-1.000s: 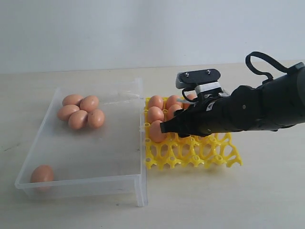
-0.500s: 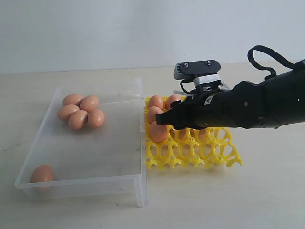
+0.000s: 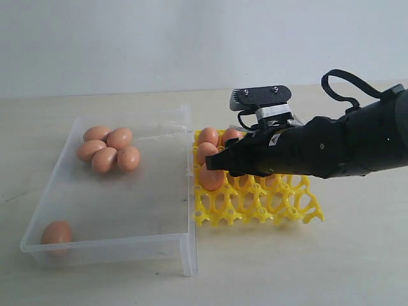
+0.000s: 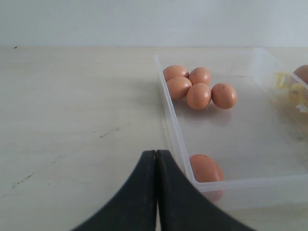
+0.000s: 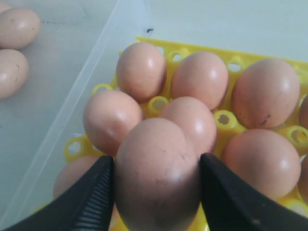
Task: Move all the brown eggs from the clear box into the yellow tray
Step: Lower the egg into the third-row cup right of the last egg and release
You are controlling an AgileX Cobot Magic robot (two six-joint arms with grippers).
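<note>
So, held egg (image 5: 156,178): one brown egg, pinched at its sides between the two black fingers (image 5: 94,197) of the right gripper (image 3: 226,162). It hangs over the left part of the yellow tray (image 3: 255,207), above the eggs seated there.
Right gripper's state: jaws spread wide and closed against the held egg, one finger on each side.
Eggs in the tray (image 5: 199,79): seven can be counted in the right wrist view, each in its own cup, packed side by side. Slivers of more are cut off at that picture's edge. In the exterior view the arm covers much of the tray, so the full count cannot be told.
Yellow tray: one, lying on the table (image 3: 287,268), its left edge just beside the right wall of the clear box (image 3: 108,245). Its near row of cups shows bare lattice.
Eggs in the clear box: six. A cluster of five (image 3: 107,150) lies bunched together in the far left corner, and one lone egg (image 3: 56,233) lies well apart in the near left corner.
Clear box: one, on the table to the left of the tray, most of its floor bare.
Left gripper (image 4: 156,192): fingers pressed together, holding nothing, over bare table just outside the box's wall, near the lone egg.
Brown eggs countable in all: fourteen.
</note>
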